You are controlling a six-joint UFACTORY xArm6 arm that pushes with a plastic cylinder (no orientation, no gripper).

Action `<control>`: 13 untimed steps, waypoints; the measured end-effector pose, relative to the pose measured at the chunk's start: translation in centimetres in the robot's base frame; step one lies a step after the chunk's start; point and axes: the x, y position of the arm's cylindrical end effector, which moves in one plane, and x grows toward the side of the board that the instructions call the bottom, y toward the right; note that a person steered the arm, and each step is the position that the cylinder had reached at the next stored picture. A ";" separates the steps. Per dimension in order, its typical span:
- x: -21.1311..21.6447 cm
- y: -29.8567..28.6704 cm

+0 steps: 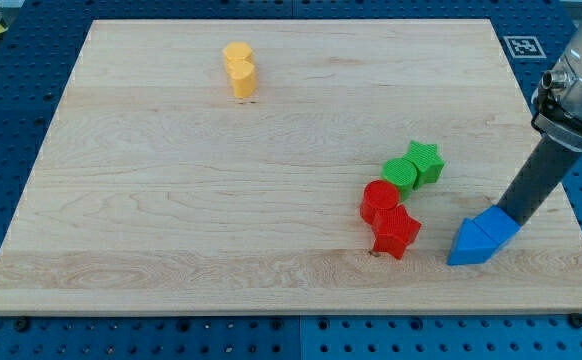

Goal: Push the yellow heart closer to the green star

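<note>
The yellow heart (239,69) touches a yellow hexagon block near the view's top, left of the middle. The green star (425,161) sits far from it, right of the middle, touching a green round block (401,175). My tip (509,214) is at the view's right, lower than the green star. It rests against the far side of a blue block (499,229) whose shape I cannot make out. The rod slants up to the right toward the arm (576,95). The tip is far from the yellow heart.
A red round block (379,200) and a red star (396,233) sit just below the green pair. A blue triangle (468,245) touches the blue block near the board's lower right. The wooden board (171,220) ends close to the blue blocks at right.
</note>
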 end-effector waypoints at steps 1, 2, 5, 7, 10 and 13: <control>-3.6 0.3; -6.8 0.3; -15.7 -13.8; -14.3 -27.5; -21.6 -36.8; -23.1 -36.7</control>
